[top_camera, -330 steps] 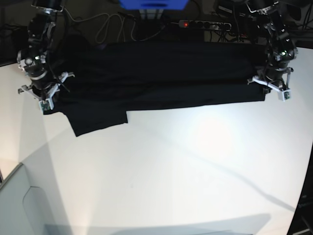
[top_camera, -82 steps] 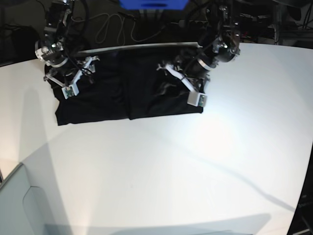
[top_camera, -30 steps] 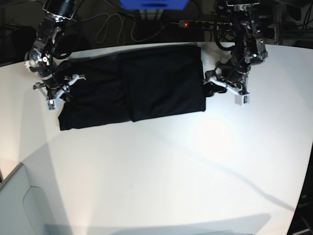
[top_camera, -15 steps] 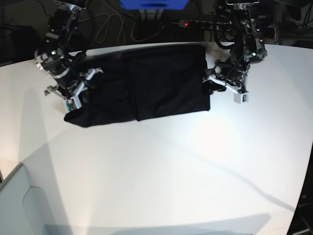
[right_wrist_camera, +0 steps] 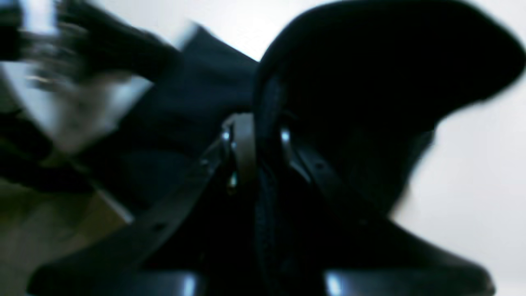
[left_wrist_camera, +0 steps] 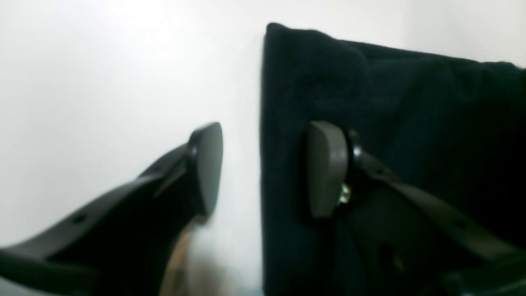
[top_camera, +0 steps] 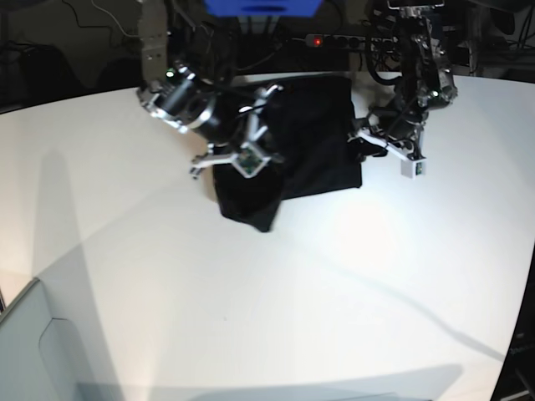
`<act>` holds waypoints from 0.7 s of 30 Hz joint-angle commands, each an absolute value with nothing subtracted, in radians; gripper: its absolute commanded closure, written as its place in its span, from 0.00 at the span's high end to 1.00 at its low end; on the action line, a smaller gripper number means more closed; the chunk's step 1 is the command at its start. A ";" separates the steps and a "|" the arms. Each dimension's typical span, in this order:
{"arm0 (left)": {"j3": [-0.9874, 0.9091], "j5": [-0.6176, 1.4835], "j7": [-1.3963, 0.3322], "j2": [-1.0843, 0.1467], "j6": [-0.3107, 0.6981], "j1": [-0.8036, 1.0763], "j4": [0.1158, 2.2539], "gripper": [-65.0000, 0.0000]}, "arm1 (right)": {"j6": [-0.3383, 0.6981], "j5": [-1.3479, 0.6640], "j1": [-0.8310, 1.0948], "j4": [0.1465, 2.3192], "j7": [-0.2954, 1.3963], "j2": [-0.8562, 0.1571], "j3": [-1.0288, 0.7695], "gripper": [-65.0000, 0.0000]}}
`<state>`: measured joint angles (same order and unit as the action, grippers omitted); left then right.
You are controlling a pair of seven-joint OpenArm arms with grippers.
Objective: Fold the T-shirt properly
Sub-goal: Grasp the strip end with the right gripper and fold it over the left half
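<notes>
Carrying the left end of the T-shirt (top_camera: 288, 142) across toward the other side, right pincer (top_camera: 242, 154) was clamped tight on a bunched fold of black cloth, jaws nearly together in the right wrist view with fabric draped over them. Half a second earlier that pincer sat at the far end of a long flat band; now it was over the middle, cloth hanging below it in a loose lobe on the worktop (top_camera: 251, 317). Left pincer (top_camera: 380, 144) hadn't moved, jaws spread and gripping nothing, one finger over the shirt's edge, the other over bare worktop just beside it. Looked like the crosswise fold was mid-swing: shirt much shorter but lumpy, top layer not yet laid down or released
</notes>
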<state>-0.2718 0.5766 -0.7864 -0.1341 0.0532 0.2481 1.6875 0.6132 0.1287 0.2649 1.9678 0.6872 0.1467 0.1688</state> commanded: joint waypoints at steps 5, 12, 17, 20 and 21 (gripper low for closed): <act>-0.274 0.587 -0.780 -0.142 0.053 0.242 1.707 0.49 | 0.638 0.102 0.156 1.805 0.650 0.157 0.249 0.00; -0.282 0.587 -0.782 -0.142 0.051 0.249 1.705 0.49 | 0.638 0.101 0.050 1.627 0.598 0.157 0.251 0.00; -0.282 0.587 -0.779 -0.142 0.050 0.251 1.704 0.49 | 0.639 0.102 0.056 1.652 0.598 0.157 0.348 0.00; -0.282 0.587 -0.780 -0.143 0.050 0.252 1.713 0.49 | 0.639 0.108 0.056 1.626 0.598 0.157 0.398 0.00; -0.283 0.587 -0.780 -0.143 0.048 0.252 1.713 0.49 | 0.639 0.108 0.051 1.613 0.598 0.157 0.401 0.00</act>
